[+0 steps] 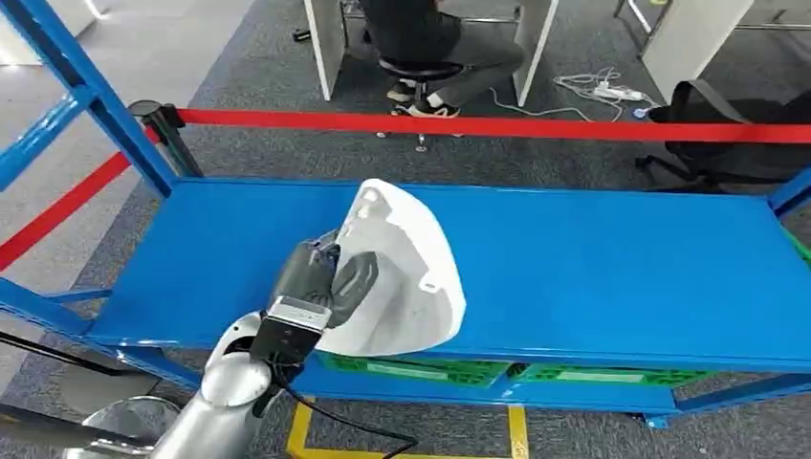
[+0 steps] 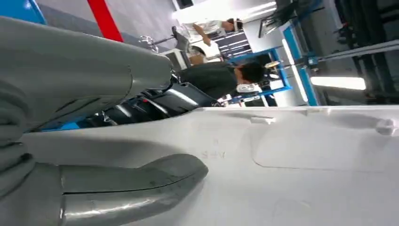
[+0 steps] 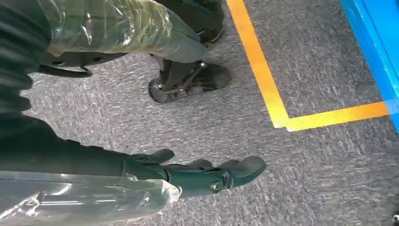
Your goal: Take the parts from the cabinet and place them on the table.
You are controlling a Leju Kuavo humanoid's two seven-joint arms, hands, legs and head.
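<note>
White part [image 1: 406, 263] overhangs the blue table's [image 1: 612, 258] near edge; left hand [image 1: 320, 277] grips it, right hand [image 3: 207, 176] hangs with fingers loosely apart, holding nothing.

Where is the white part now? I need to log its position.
In the head view, the white part is above the blue shelf's left half, near its front edge, gripped by the left hand.

One white part [image 1: 406, 263], held in the left hand [image 1: 320, 277] over the near edge of one blue table [image 1: 612, 258]. Two hands in all: the left on the part, the right [image 3: 207, 176] hanging with fingers apart above grey carpet. Two green crates [image 1: 411, 368] under the table. One red rope [image 1: 478, 124] beyond it. One seated person [image 1: 430, 43] far off, on one stool [image 1: 421, 72]
</note>
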